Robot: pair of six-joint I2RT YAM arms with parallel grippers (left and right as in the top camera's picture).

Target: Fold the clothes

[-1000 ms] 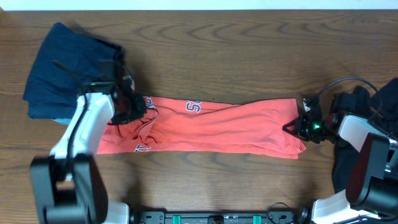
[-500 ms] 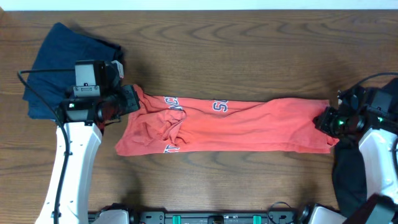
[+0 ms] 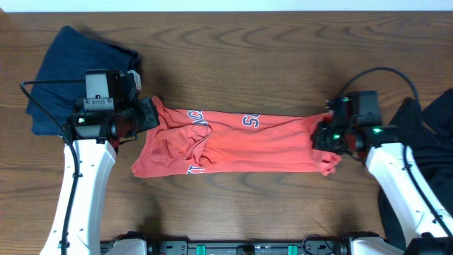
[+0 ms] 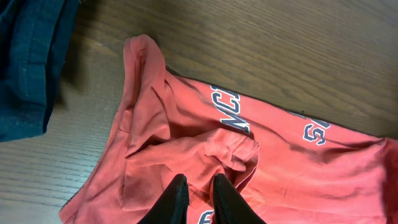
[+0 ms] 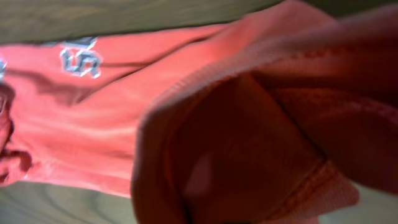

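Note:
The coral-red T-shirt (image 3: 241, 145) lies stretched left to right across the wooden table, white navy-edged lettering (image 3: 249, 122) facing up. My left gripper (image 3: 147, 117) is above its bunched left end. In the left wrist view the black fingertips (image 4: 177, 198) are nearly together, empty, well above the shirt (image 4: 186, 137). My right gripper (image 3: 324, 134) holds the shirt's right end, lifted and curled back over the body. In the right wrist view the shirt (image 5: 93, 124) fills the frame and hides the fingers.
A dark navy garment (image 3: 64, 71) lies in a heap at the far left, also in the left wrist view (image 4: 25, 62). A black garment (image 3: 435, 117) lies at the right edge under the right arm. Bare wood lies behind and in front of the shirt.
The shirt was first pulled to the right. The right gripper has since carried the shirt's right end back to the left, so the shirt lies shorter. The left arm has held still for the last half second.

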